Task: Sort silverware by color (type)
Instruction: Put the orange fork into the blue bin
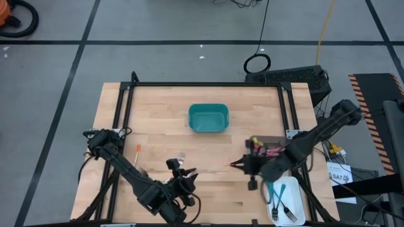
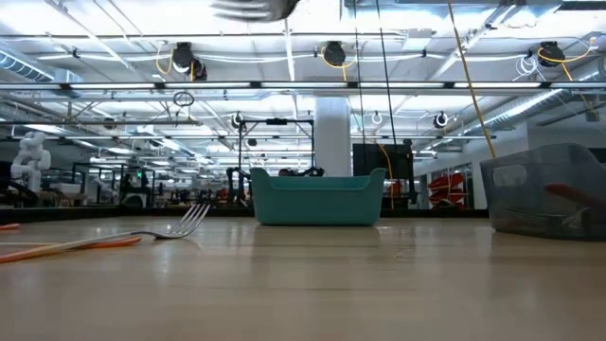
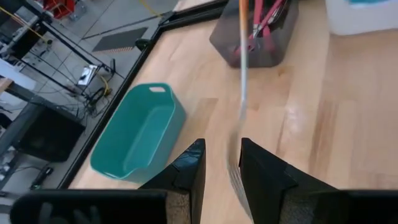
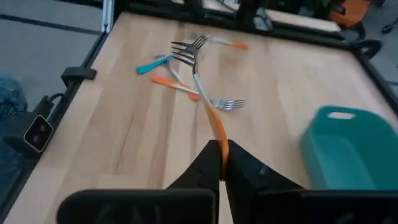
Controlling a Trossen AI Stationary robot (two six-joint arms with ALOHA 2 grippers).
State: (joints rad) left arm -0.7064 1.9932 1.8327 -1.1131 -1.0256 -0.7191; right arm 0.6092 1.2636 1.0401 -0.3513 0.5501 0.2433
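An orange-handled fork hangs above the table with my right gripper shut on it. That gripper is right of the table's middle. The fork's tine end shows between the fingers of my left gripper, which stands open at the near middle; I see no touch there. More silverware lies flat on the wood: a teal-handled fork, two orange ones, and an orange one at the left. My right gripper pinches the fork's orange handle between its two fingers, at the end away from the tines. The fingers come from the table's right, slanting down. The fork sticks out ahead of them in line, tines toward the table's left, lifted clear.
A teal bin stands at the far middle. At the right a dark bin holds red-handled forks, and a white bin near the front right corner holds teal-handled forks. A black frame runs around the work area.
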